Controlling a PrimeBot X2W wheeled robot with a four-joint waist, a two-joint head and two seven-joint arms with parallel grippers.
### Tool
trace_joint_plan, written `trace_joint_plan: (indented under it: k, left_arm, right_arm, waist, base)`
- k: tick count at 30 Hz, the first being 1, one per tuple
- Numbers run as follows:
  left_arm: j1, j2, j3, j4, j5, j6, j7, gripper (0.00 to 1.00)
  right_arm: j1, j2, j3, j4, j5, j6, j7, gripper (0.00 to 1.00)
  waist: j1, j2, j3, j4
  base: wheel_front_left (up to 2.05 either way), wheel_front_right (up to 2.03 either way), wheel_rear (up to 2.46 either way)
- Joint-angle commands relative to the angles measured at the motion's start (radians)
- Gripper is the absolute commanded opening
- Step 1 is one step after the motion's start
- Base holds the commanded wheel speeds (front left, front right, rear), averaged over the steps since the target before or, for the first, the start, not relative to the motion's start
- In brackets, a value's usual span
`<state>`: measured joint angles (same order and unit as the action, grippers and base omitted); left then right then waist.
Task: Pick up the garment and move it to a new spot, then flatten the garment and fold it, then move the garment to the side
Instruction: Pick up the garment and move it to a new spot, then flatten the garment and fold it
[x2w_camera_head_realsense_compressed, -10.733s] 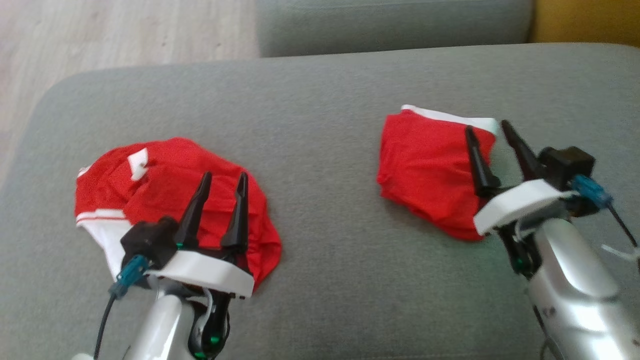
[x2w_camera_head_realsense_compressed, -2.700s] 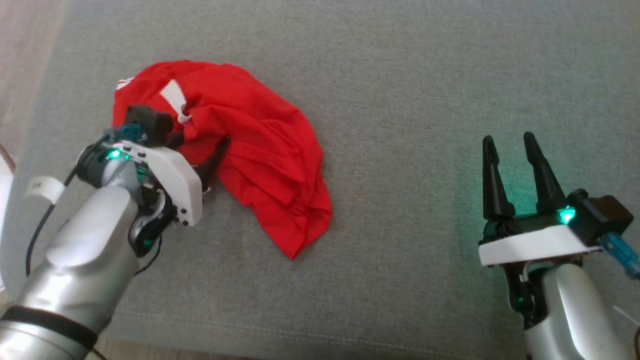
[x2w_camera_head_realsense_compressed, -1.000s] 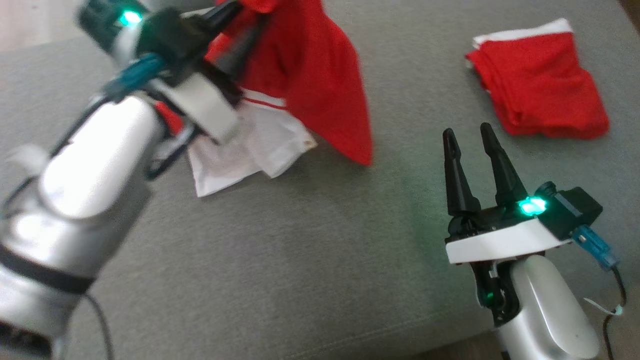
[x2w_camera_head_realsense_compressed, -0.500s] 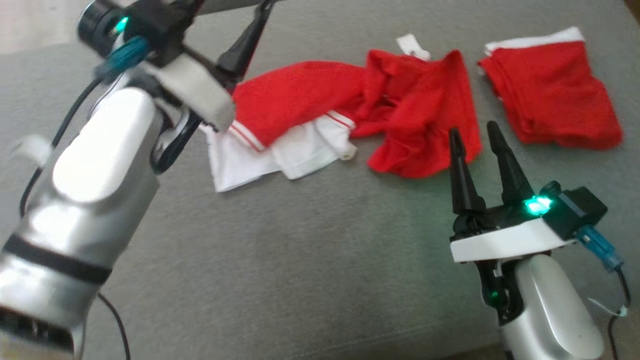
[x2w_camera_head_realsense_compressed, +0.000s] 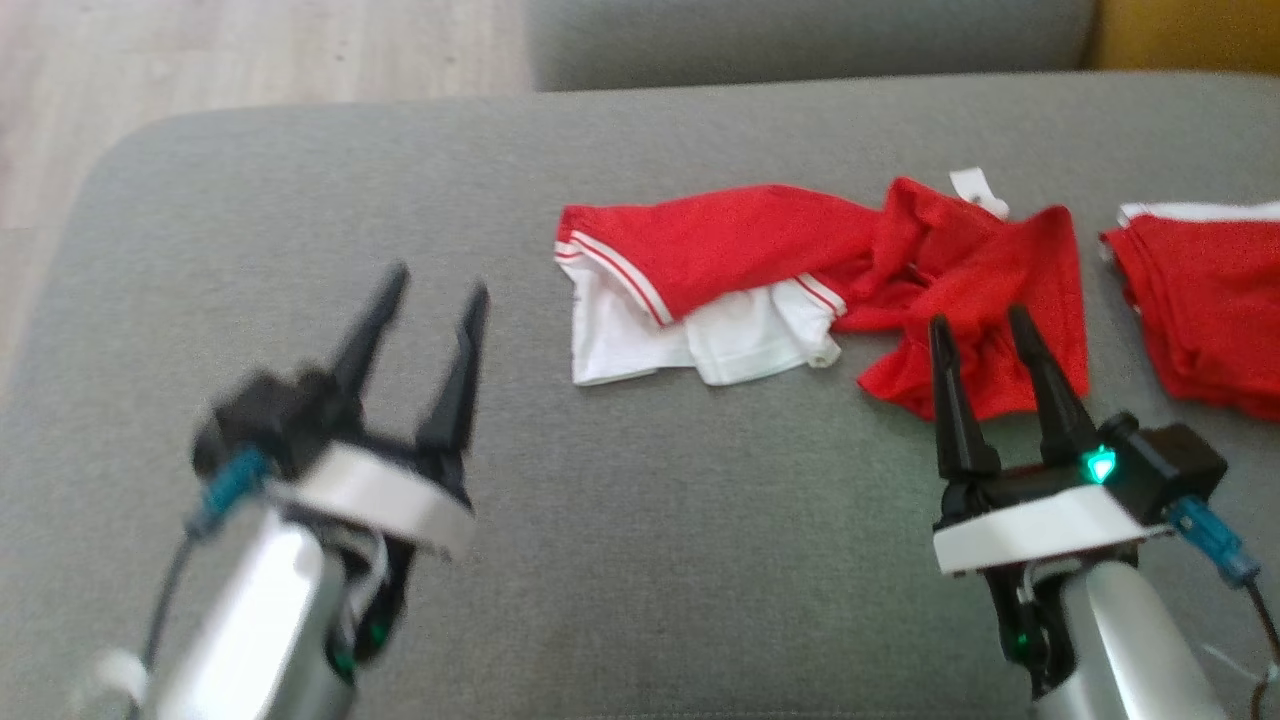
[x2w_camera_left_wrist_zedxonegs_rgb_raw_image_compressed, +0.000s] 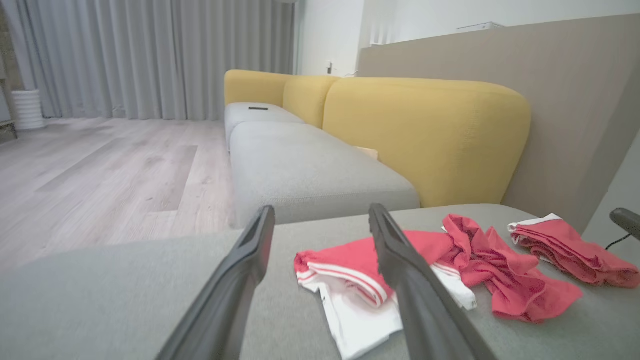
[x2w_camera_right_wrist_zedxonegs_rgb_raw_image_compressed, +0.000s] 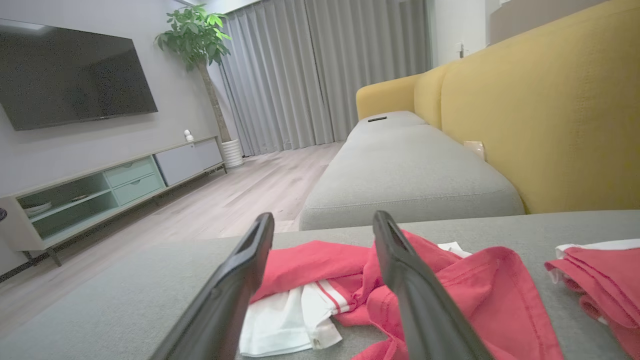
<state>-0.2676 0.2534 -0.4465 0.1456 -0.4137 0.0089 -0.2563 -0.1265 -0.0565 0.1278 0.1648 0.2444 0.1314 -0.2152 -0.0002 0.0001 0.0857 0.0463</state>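
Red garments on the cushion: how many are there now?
2. The crumpled red-and-white garment lies mid-cushion; the folded red garment sits at its right, cut off by the head view's edge.

Before me lies a broad grey sofa cushion (x2w_camera_head_realsense_compressed: 300, 200) with rounded corners. Two things rest directly on it: a rumpled red-and-white garment (x2w_camera_head_realsense_compressed: 740, 240), sprawled crookedly right of the middle, and a folded red garment (x2w_camera_head_realsense_compressed: 1200, 300) just beside it, further to my right, with a narrow strip of grey between them.

Soft daylight, motion-blurred left arm (x2w_camera_head_realsense_compressed: 260, 590)
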Motion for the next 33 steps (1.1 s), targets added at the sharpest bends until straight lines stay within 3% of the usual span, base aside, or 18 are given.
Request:
trace_joint_plan:
  k: [1,7,12,18,25,33]
  left_arm:
    - [-0.029,0.005,0.054,-0.041,0.016,0.004,-0.005,1.00]
    - [0.113,-0.116,0.163,-0.096,0.084,-0.005,-0.005,1.00]
    - [0.164,-0.162,0.220,-0.107,0.144,-0.049,-0.005,1.00]
    - [0.167,-0.187,0.252,-0.097,0.179,-0.090,-0.005,1.00]
    - [0.155,-0.198,0.234,-0.045,0.194,-0.113,-0.005,1.00]
    - [0.129,-0.203,0.174,-0.011,0.172,-0.126,-0.005,1.00]
  right_arm:
    - [-0.009,-0.009,0.021,-0.038,-0.006,-0.001,0.002,1.00]
    - [0.017,-0.004,0.036,-0.045,0.000,-0.001,0.003,1.00]
    - [0.028,0.000,0.041,-0.039,0.007,-0.001,-0.001,1.00]
    - [0.016,-0.001,0.064,-0.029,-0.001,-0.001,0.016,1.00]
    - [-0.044,-0.047,0.172,0.047,-0.011,-0.001,0.097,1.00]
    - [-0.155,-0.109,0.278,0.213,0.012,-0.001,0.159,1.00]
  waist:
    - [0.0002,-0.0001,-0.018,0.020]
    - [0.0002,-0.0001,-0.022,0.017]
    - [0.0002,-0.0001,-0.025,0.012]
    - [0.0002,-0.0001,-0.014,0.020]
    - [0.0002,-0.0001,0.024,0.059]
    - [0.0002,-0.0001,0.069,0.140]
  base:
    - [0.00,0.00,0.00]
    - [0.00,0.00,0.00]
    - [0.00,0.00,0.00]
    - [0.00,0.00,0.00]
    - [0.00,0.00,0.00]
    - [0.00,0.00,0.00]
